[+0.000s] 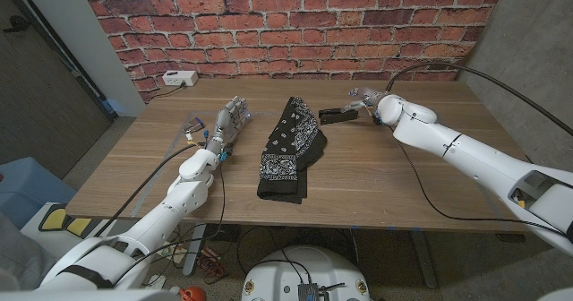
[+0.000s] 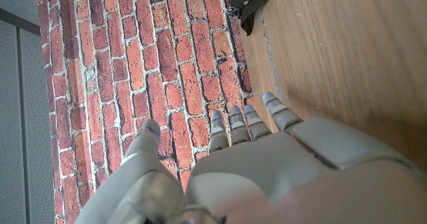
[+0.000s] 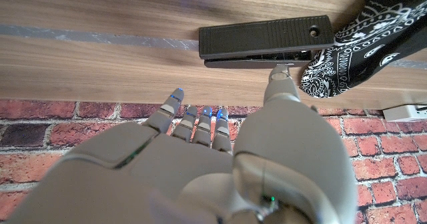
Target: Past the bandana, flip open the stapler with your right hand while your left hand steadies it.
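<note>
Right hand point(image 3: 220, 157) fingers spread beside the black stapler point(image 3: 265, 41), bandana point(image 1: 291, 147) adjacent.

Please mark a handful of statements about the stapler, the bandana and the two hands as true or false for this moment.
1. The stapler lies closed on the table. True.
2. The left hand is holding the stapler steady. False: it sits on the far side of the bandana from the stapler, holding nothing.
3. The right hand is close to the stapler, one of its fingers reaching the edge. True.
4. The bandana is spread out flat in a square. False: it lies bunched in a long heap.
5. The bandana covers the stapler. False: the stapler lies beside it, fully in sight.
</note>
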Tool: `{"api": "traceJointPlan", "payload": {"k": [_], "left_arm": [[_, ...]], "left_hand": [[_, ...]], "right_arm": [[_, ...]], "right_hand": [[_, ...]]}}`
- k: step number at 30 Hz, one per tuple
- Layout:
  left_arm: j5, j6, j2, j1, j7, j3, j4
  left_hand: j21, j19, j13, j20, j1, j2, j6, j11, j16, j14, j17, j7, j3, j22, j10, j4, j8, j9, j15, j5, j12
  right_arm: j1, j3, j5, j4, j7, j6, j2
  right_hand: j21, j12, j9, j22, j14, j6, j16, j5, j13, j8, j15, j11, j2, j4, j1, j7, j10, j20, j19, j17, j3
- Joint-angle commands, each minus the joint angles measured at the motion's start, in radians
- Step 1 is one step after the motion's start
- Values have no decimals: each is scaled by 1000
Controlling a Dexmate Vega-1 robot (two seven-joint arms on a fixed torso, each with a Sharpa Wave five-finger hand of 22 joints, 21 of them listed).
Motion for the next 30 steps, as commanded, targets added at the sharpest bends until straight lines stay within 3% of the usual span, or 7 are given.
{"api": "traceJointPlan", "payload": {"k": [1, 13, 30], "left_arm": [[-1, 2, 3, 11, 5, -1, -12], [-1, -4, 1, 10, 1, -1, -5], [4, 5, -6, -11, -2, 6, 7]], "left_hand": [[9, 4, 3, -8, 11, 5, 8, 2, 10, 10, 2, 0, -5, 3, 10, -3, 1, 2, 1, 5, 6], [9, 7, 2, -6, 9, 5, 14, 2, 10, 13, 2, 1, -7, 3, 17, -2, 2, 2, -2, 4, 8], [9, 8, 2, -6, 8, 6, 18, 4, 10, 17, 3, 0, -8, 3, 24, -2, 2, 2, -1, 4, 10]], "right_arm": [[20, -26, -49, 8, 29, -26, 8], [56, -59, -94, 33, 69, -46, 21], [103, -103, -140, 84, 125, -58, 50]], "right_hand": [[5, 5, 4, 0, 5, 6, 5, 2, 4, 2, -43, -1, -3, 0, 20, -2, 6, -2, 10, 1, 12], [1, -4, 6, 0, -18, -9, -5, -1, 7, -3, -48, -13, -8, 3, 37, -9, -21, -8, -2, 2, 24], [4, 9, 15, 0, 0, 27, 3, -2, 13, 14, -63, -18, -9, 10, 51, -10, 5, -9, 7, 2, 37]]}}
